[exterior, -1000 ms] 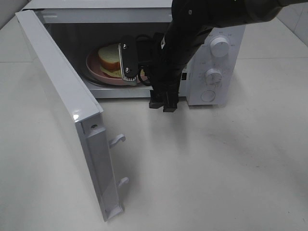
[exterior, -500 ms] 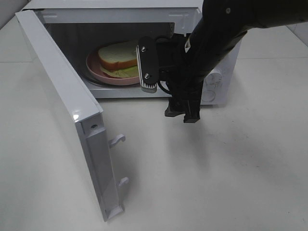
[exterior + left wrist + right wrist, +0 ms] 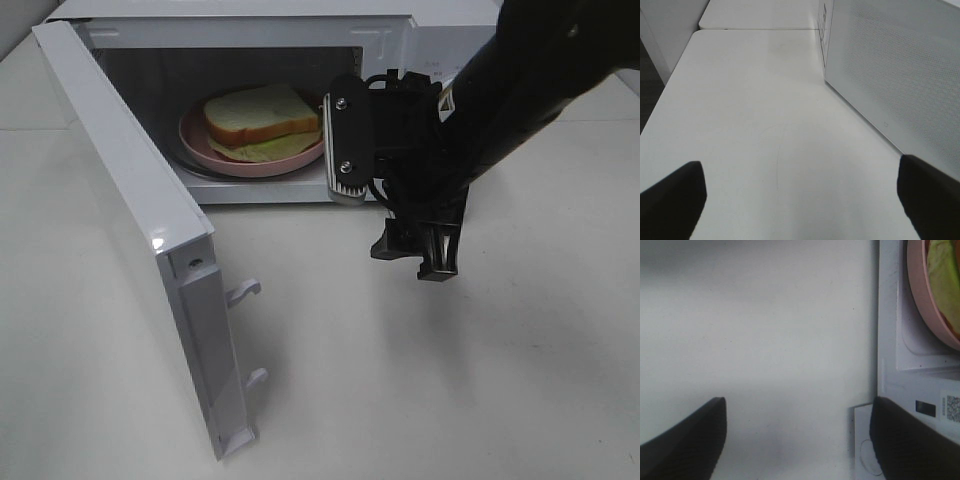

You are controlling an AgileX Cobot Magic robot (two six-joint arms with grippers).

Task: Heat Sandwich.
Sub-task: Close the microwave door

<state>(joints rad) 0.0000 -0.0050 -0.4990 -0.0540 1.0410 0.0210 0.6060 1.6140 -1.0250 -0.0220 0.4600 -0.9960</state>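
The microwave holds pink plate and sandwich; jaws stand apart.

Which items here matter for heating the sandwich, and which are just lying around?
Job:
sandwich
pink plate under it
microwave
open door
right gripper, open and empty

Not the job:
white table only; no loose items show on it

The high camera looks down from the front on the open microwave and the table. The left wrist camera sits low over this table, facing along a perforated panel. The right wrist camera looks straight down from near; with the high view it shares the pink plate
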